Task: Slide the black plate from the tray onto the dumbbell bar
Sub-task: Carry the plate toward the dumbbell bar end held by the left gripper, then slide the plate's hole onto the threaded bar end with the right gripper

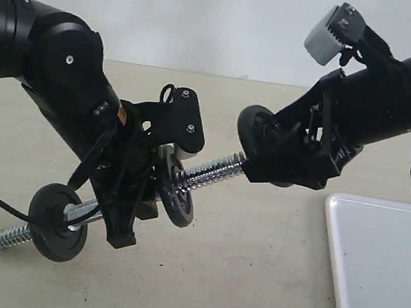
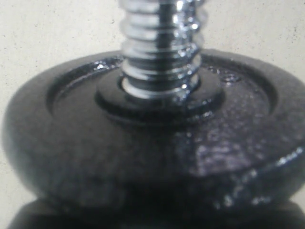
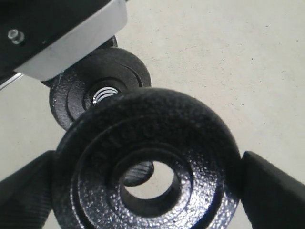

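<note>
The black plate [image 3: 143, 124] is hanging in the air, clear of the tray [image 1: 382, 266] and just beside the free threaded end of the dumbbell bar [image 1: 214, 171]. Its face is turning toward that end. The centre hole is showing mostly bare table [image 1: 248, 284] through it, so it does not look threaded on yet. Whether the dark ridged patch at the hole's edge is the bar tip, I cannot tell.

The right gripper [image 1: 269, 140] is clamping the plate across its rim, its fingers [image 3: 271, 191] pressing on opposite edges and leaving the hub and hole free. That looks like the right place to hold it. The plate appears to be cast iron, so it is probably heavy for its size and fully rigid, with a pebbled skin that should resist slipping. It will not flex to forgive a misaligned hole, and the coarse threads are likely to catch the hole's edge unless the plate meets the bar squarely.

The bar is sloping up toward the plate. The left gripper [image 1: 124, 219] is closing on its smooth middle, between an inner disc [image 1: 178, 195] already on the near thread and an outer disc [image 1: 56, 222] at the low far end. The tray is lying well apart on the right with nothing visible on the part in view.
</note>
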You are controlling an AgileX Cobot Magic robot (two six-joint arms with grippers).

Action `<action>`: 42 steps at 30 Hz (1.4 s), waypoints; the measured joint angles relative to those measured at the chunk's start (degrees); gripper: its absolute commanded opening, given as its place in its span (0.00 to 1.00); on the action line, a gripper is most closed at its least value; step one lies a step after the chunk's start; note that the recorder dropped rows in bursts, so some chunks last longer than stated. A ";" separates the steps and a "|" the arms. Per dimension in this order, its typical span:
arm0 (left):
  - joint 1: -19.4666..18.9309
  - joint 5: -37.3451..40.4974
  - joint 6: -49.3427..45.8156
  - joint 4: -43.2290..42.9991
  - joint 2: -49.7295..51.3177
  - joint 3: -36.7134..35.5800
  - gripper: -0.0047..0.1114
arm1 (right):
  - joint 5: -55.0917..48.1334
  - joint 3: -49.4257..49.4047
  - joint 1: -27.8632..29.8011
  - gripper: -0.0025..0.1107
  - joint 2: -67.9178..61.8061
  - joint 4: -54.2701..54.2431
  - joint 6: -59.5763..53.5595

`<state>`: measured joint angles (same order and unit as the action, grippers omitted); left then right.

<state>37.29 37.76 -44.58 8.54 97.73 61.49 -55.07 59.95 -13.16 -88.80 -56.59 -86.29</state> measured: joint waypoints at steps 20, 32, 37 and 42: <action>0.00 -0.10 0.00 0.00 0.00 0.00 0.08 | -3.66 0.00 0.00 0.02 -2.24 -3.68 -3.41; -0.22 0.26 0.00 -0.21 0.00 -0.28 0.08 | -3.90 0.03 0.00 0.02 -4.71 -5.29 -6.55; -0.22 0.37 0.00 -0.22 -0.76 -0.67 0.08 | -5.37 0.03 0.00 0.02 -6.49 -6.33 -7.44; -0.22 0.12 0.00 0.53 -1.89 -0.67 0.08 | -6.53 0.13 0.00 0.02 -6.61 -8.09 -7.62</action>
<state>37.07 37.88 -44.58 9.07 95.84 60.82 -61.61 60.08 -13.16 -95.42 -64.69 -93.91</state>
